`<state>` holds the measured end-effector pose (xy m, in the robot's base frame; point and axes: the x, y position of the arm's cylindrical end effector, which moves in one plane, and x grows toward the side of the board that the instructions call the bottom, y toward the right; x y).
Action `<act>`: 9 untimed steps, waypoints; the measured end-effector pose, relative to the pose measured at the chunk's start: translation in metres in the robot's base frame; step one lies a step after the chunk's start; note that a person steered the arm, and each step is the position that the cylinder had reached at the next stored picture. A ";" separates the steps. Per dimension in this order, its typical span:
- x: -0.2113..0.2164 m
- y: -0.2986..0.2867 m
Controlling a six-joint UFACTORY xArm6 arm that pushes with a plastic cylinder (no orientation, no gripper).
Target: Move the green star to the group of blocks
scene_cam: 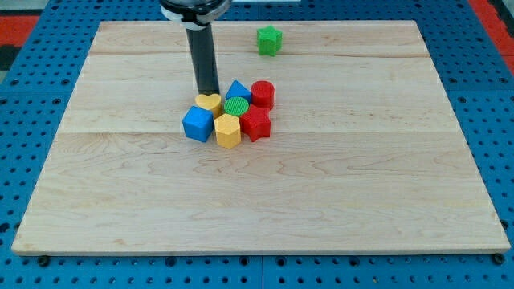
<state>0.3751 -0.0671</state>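
Note:
The green star (270, 40) lies alone near the view's top, a little right of centre. The group of blocks sits at the board's middle: a yellow heart (209, 103), a blue triangle (237, 91), a red cylinder (262, 94), a green cylinder (237, 107), a red star (256, 124), a yellow hexagon (228, 131) and a blue cube (197, 124). My tip (208, 92) stands at the group's upper left edge, just above the yellow heart and left of the blue triangle. The green star is up and to the right of my tip, well apart from the group.
The wooden board (385, 185) rests on a blue pegboard (16, 120). The rod's mount (193, 10) shows at the view's top edge.

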 end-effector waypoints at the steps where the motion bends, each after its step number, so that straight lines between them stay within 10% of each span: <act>1: -0.007 -0.008; 5: -0.155 0.036; 9: -0.116 0.124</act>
<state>0.2595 0.0568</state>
